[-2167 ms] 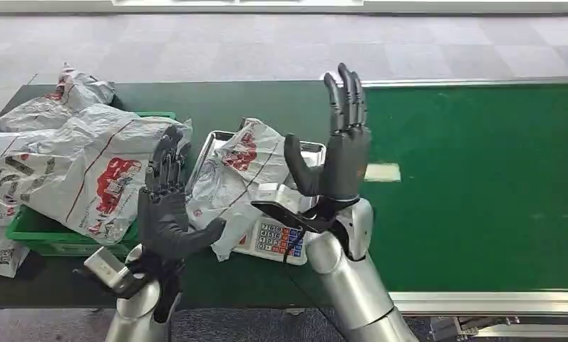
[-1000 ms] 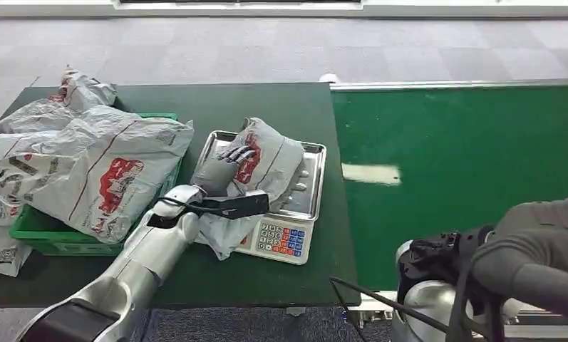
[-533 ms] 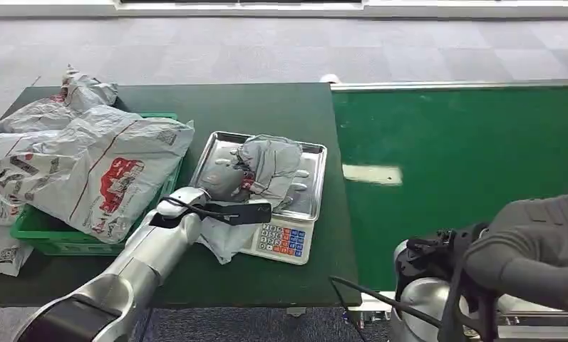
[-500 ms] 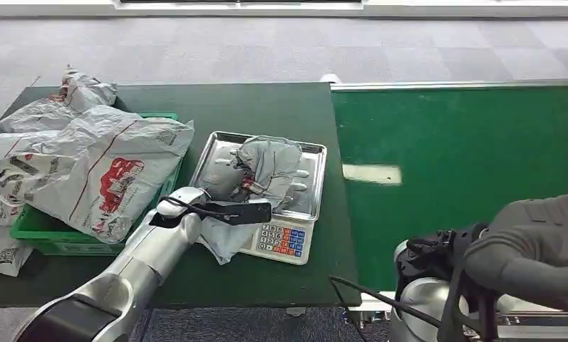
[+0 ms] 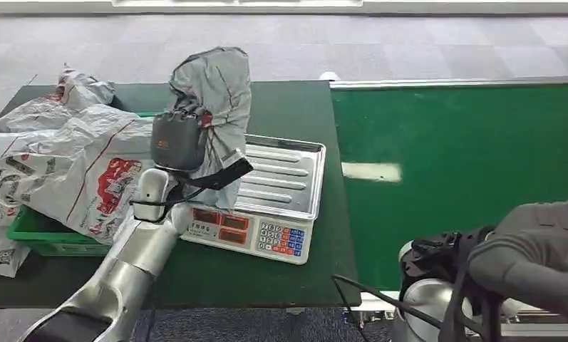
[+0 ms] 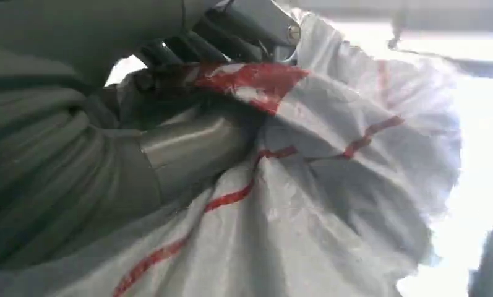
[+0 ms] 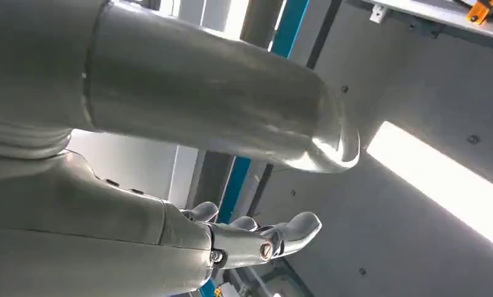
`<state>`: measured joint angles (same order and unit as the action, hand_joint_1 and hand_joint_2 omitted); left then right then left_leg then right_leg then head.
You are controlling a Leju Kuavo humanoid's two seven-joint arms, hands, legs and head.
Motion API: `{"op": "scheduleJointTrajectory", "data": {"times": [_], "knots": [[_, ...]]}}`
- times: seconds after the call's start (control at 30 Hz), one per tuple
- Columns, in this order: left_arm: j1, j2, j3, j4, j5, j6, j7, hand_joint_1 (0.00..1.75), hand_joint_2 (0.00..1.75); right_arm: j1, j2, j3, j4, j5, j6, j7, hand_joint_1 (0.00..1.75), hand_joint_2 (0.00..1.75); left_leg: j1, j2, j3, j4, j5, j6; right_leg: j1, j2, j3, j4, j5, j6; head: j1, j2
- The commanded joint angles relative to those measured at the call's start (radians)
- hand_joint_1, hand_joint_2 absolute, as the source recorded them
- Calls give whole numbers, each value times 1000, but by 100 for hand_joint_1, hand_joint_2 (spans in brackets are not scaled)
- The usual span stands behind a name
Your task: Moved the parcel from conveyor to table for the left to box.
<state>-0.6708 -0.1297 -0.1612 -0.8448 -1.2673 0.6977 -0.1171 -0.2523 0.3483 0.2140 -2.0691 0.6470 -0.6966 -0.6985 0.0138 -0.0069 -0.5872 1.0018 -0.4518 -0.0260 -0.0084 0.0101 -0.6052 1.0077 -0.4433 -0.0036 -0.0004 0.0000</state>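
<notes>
Grey parcel lifted clear of the scale, bound for the box

Green conveyor belt (image 5: 466, 178): largest item, running beside the table; carries no parcel in the stretch shown, which suits a transfer already made.

Dark green table (image 5: 281, 107): holds the scale and the box, so 1 arm can reach both.

Heap of grey-and-red mail bags (image 5: 74, 164): piled on and over the green box (image 5: 35, 239), the likely destination, just beside the raised parcel.

Weighing scale (image 5: 266, 199): steel tray bare; keypad and 3 red displays face the robot.

Parcel (image 5: 217, 92): soft grey bag, held in the air above the tray's box-side edge, hanging slack below the grip.

Left hand (image 5: 177, 139): fingers clamped on a bunched fold of the bag, a hold suited to limp plastic.

Right hand (image 7: 256, 238): hangs low, off the work; fingers together and fairly straight, holding nothing.
</notes>
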Motion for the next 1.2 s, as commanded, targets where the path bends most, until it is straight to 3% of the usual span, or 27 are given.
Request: {"op": "scheduleJointTrajectory", "data": {"times": [0.03, 0.73, 0.8, 0.83, 0.87, 0.9, 0.97, 1.03, 1.07, 1.1, 1.13, 1.17, 1.2], "knots": [[82, -4, 450, -412, -51, 0, -78, 175, 175, 34, 1, -1, 27, -6, -2, 0, 0, 0, 1, 7, 2, -1, -1, 0, 1, 6, 1, -1, 1, 0, 0, 0], [90, -25, 483, -436, -83, 0, -84, 175, 175, 38, 1, 0, 28, -5, -2, 0, 0, 0, 0, 1, 3, -2, 0, 1, 1, 0, 3, -2, 0, 0, 0, 0], [86, -26, 558, -375, -238, 0, 6, 175, 175, 46, 1, -1, 36, -1, -2, 0, 0, 0, 0, 2, 3, -2, 0, 1, 1, 0, 3, -3, 0, 0, 0, 0], [63, 58, 493, -195, -304, -12, 167, 166, 175, 51, 1, -5, 31, 12, -2, 0, 0, 0, 0, 2, 3, -2, 0, 1, 0, 1, 3, -2, 0, 0, 0, 0], [20, 133, 357, -58, -304, -142, 357, 150, 175, 61, 1, -1, 27, 20, -2, 0, 0, 0, -1, 1, 7, -5, 1, 1, 0, -1, 6, -4, 0, 0, 0, 0], [-14, 171, 295, 33, -304, -182, 456, 175, 175, 64, 1, 5, 28, 19, -2, 0, 0, 0, -1, -2, 4, -3, 1, 0, 0, -3, 5, -2, -1, 0, 0, 0], [-51, 188, 322, 173, -304, -175, 490, 175, 175, 64, 1, 12, 30, 17, -2, 0, 0, 0, -1, -6, 5, -5, 3, 0, 0, -7, 6, -3, 0, -1, 0, 0], [-75, 203, 365, 287, -297, -161, 490, 175, 175, 61, 1, 14, 30, 12, -2, 0, 0, 0, 1, -2, 6, -5, 2, 0, 1, -3, 5, -4, 1, -1, 0, 0], [-80, 211, 385, 318, -290, -169, 499, 152, 175, 59, 1, 13, 30, 11, -2, 0, 0, 0, 0, 0, 5, -3, 1, 0, 0, -1, 3, -2, 1, -2, 0, 0], [-78, 221, 395, 337, -299, -160, 519, 0, 175, 61, 1, 13, 33, 8, -2, 0, 0, 0, 1, 1, 5, -3, 2, 0, 1, 0, 2, -2, 1, -2, 0, 0], [-78, 220, 411, 343, -291, -132, 524, 0, 175, 58, 1, 16, 32, 7, -2, 0, 0, 0, 1, 1, 6, -4, 2, 0, 1, -1, 4, -4, 1, -2, 0, 0], [-66, 213, 480, 328, -249, 0, 568, 0, 0, 63, 1, 17, 42, -1, -2, 0, 0, 0, 1, 2, 4, -2, 2, -2, 1, 1, 2, -2, 1, -2, 0, 0], [-14, 220, 519, 247, -216, 0, 528, 0, 0, 63, 1, 17, 45, -1, -2, 0, 0, 0, 2, 5, 5, -3, 2, -1, 1, 4, 3, -3, 2, -2, 0, 0]]}}
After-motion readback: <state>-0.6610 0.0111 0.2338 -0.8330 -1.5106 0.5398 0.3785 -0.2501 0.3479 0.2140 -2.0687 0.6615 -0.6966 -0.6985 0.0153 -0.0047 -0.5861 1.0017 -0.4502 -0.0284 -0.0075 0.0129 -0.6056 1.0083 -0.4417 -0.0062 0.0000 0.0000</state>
